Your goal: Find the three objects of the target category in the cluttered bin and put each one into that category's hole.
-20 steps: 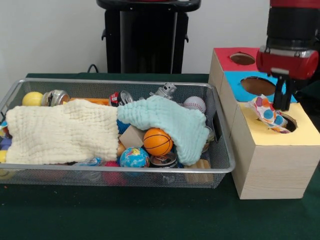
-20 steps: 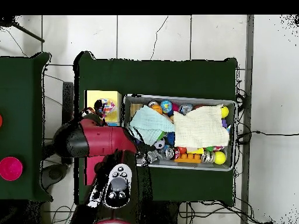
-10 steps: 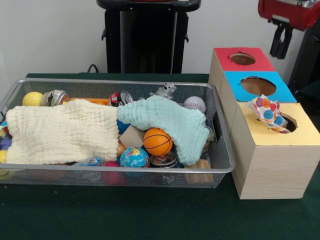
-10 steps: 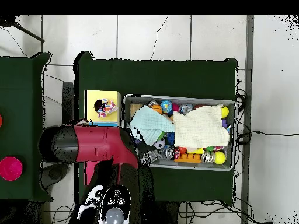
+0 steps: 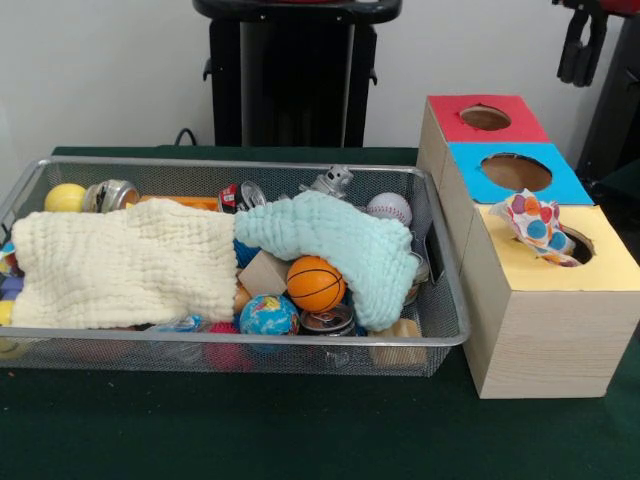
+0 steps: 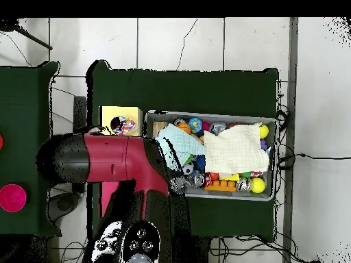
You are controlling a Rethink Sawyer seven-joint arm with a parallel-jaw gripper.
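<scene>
A polka-dot cloth [image 5: 535,228] lies crumpled in the hole of the yellow box [image 5: 600,268], half sticking out; the overhead view shows the polka-dot cloth [image 6: 123,125] there too. My gripper [image 5: 583,45] hangs high at the top right, well above the boxes, closed and holding nothing. The wire bin [image 5: 445,335] holds a cream cloth [image 5: 120,265] and a mint cloth [image 5: 335,245] draped over the clutter. Showing around them are a basketball [image 5: 315,283], a globe ball [image 5: 268,315], a baseball [image 5: 389,208] and a yellow ball [image 5: 64,197].
Behind the yellow box stand a blue box [image 5: 516,172] and a red box [image 5: 485,117], each with a round hole. Cans, a wooden block [image 5: 262,272] and a silver figurine [image 5: 333,181] lie in the bin. My arm [image 6: 110,161] covers those two boxes from overhead.
My gripper has risen from just over the yellow box's hole to the top right corner. The polka-dot cloth was let go and stays in the hole.
</scene>
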